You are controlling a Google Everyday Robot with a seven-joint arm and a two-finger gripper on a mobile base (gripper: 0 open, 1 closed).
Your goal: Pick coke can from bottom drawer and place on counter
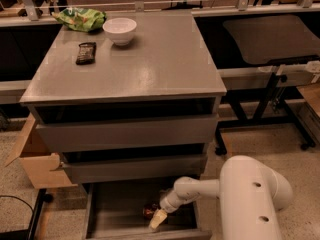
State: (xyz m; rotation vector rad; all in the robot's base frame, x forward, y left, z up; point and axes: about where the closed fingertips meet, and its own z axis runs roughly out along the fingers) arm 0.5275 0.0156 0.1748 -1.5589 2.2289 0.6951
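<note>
The bottom drawer point(115, 204) stands pulled out below the two wider grey drawers. The red coke can point(148, 211) lies on the drawer floor toward the right, partly hidden by my arm. My gripper point(156, 220) reaches down into the drawer, its pale tip right beside and just in front of the can. The counter point(150, 59) is the broad grey top of the cabinet, above and behind.
On the counter's far left are a white bowl point(119, 30), a dark snack bar point(85, 53) and a green chip bag point(80, 19). A cardboard box point(35, 159) stands left of the cabinet. A dark side table point(270, 36) stands to the right.
</note>
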